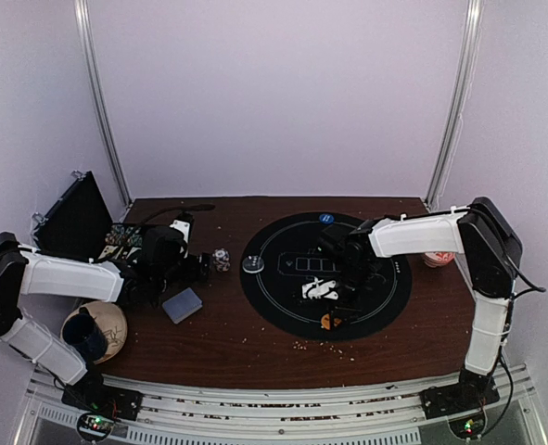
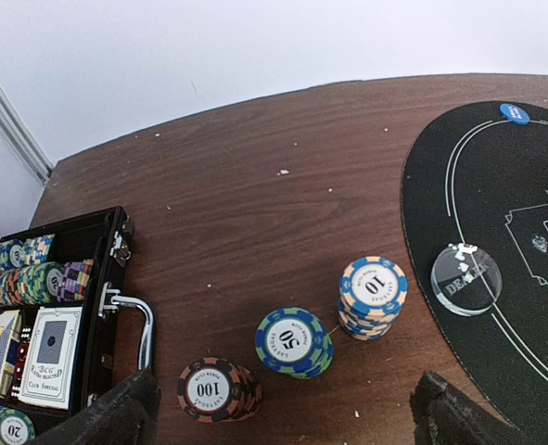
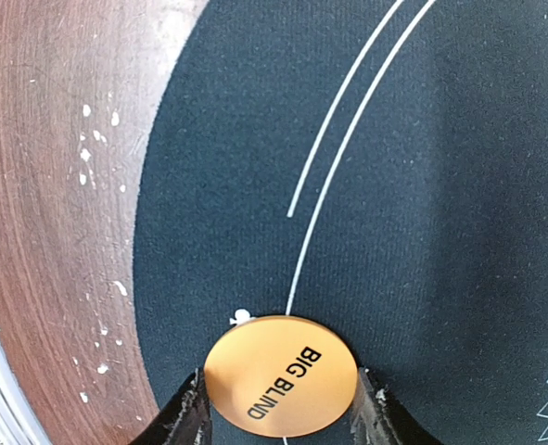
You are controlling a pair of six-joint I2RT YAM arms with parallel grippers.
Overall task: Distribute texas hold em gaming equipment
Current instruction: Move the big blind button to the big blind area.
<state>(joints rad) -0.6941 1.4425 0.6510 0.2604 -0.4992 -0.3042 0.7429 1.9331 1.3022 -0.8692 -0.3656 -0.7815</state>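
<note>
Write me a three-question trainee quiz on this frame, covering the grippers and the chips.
1. True or false: the left gripper is shut.
2. The orange disc between the right gripper fingers reads: A) Small Blind, B) Big Blind, C) Dealer.
3. Fill in: of the three chip stacks on the table, the one nearest the mat is marked ___.

Key: 1 false, its jaws stand wide open; 2 B; 3 10.
</note>
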